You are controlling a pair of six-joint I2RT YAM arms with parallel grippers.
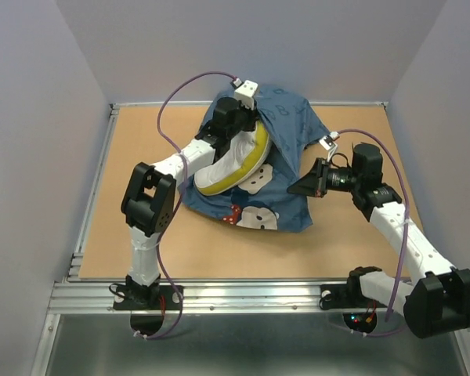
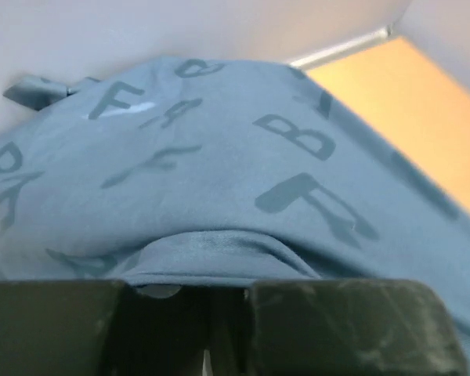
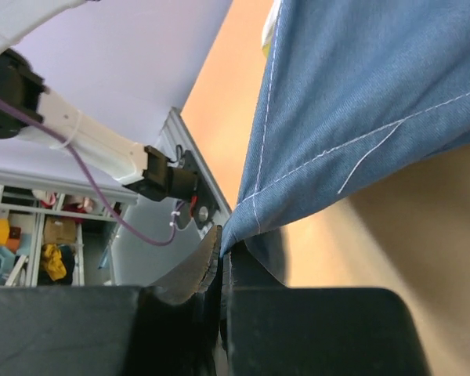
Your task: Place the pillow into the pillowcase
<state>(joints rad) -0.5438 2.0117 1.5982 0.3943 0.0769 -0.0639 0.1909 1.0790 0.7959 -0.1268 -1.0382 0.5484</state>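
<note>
The blue pillowcase [image 1: 286, 129] lies bunched at the middle back of the table. The white pillow [image 1: 233, 166] with its yellow-green band sticks out of its left opening, tilted up. My left gripper [image 1: 239, 125] is at the pillowcase's upper edge above the pillow. In the left wrist view the lettered fabric [image 2: 219, 157] fills the frame and a hem fold sits in the slightly open jaws of the left gripper [image 2: 219, 291]. My right gripper [image 1: 304, 186] is shut on the pillowcase's right edge. In the right wrist view a stitched corner [image 3: 360, 86] is pinched in the right gripper [image 3: 223, 252].
The brown table board [image 1: 141, 235] is framed by a metal rail [image 1: 243, 294] in front and grey walls on three sides. Purple cables loop over both arms. The right wrist view shows an arm base [image 3: 164, 176] on the rail.
</note>
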